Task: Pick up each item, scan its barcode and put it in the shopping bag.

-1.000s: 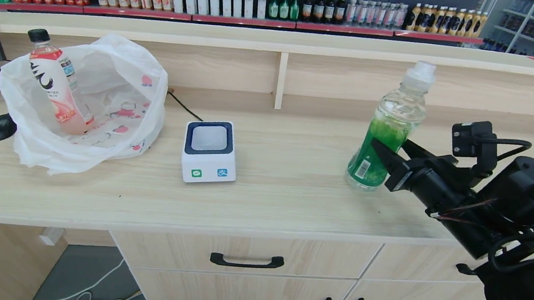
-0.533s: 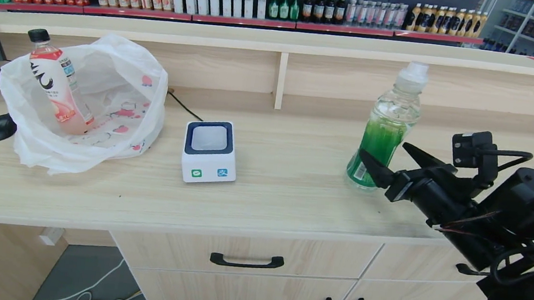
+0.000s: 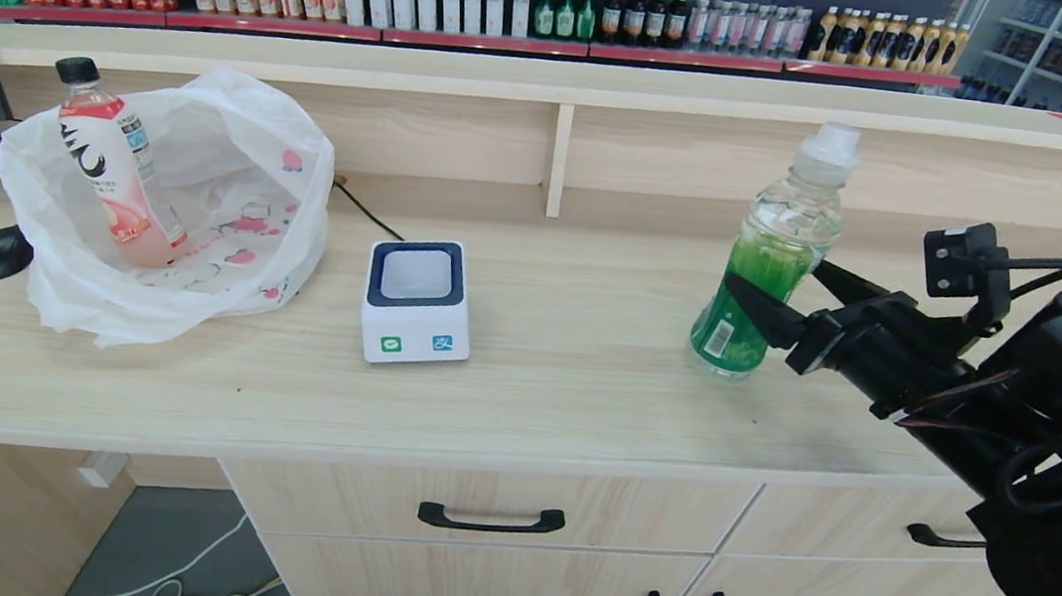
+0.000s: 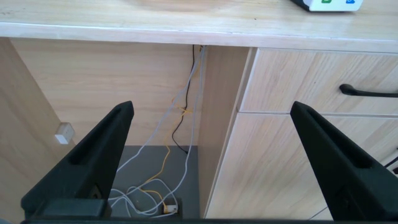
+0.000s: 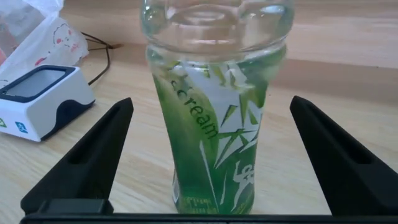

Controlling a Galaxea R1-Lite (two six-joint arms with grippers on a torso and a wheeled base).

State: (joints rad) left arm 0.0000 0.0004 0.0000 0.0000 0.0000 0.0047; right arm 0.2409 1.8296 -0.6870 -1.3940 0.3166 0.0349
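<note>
We are seeing the green bottle (image 3: 765, 265), clear contoured plastic with a white cap, standing upright on the pale wood-grain counter (image 3: 560, 391), right of the boxy white scanner (image 3: 418, 300). At the far left, the crinkly white shopping bag (image 3: 228, 234) is holding a pink bottle (image 3: 111, 170). Drink shelves (image 3: 484, 8) are lining the far wall. The right gripper (image 3: 774, 274) is flanking the green bottle, fingers wide apart and not touching it. The left gripper (image 4: 211, 106) is hanging before the cabinets (image 4: 298, 81), fingers spread too.

Green bottle (image 5: 214, 124) btwn wide-spread R gripper (image 5: 211, 102)
</note>
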